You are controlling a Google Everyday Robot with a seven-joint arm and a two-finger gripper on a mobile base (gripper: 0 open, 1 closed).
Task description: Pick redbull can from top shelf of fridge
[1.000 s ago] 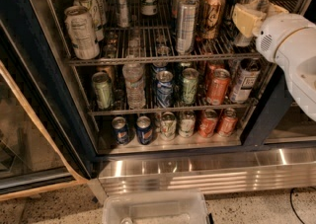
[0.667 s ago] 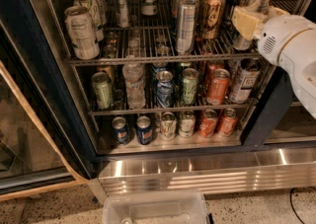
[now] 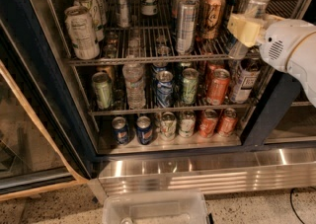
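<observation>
Tool [image 3: 246, 28] at the right end of the top shelf [image 3: 148, 60] of the fridge [image 3: 259, 119], clamped on the redbull can [image 3: 256, 4]. One pale yellow finger lies across the can's front; the other is hidden behind it. Can is tilted, lid leaning right and lower end pointing down-left toward the shelf's front rail. Cannot tell whether its base touches the wires.

Against 0.7 s ago: tool and can both sit slightly lower in view, and the can leans more. Rest of the stock is unmoved — the plain silver slim can [image 3: 186, 20] and the orange-brown can [image 3: 212, 13] stand upright at the shelf front, just left of the tool.

White arm [image 3: 289, 50] enters from the right edge, in front of the right door post. Ribbed steel base [image 3: 207, 168] below the racks — clear plastic bin [image 3: 153, 209] on the floor before it, as before.
</observation>
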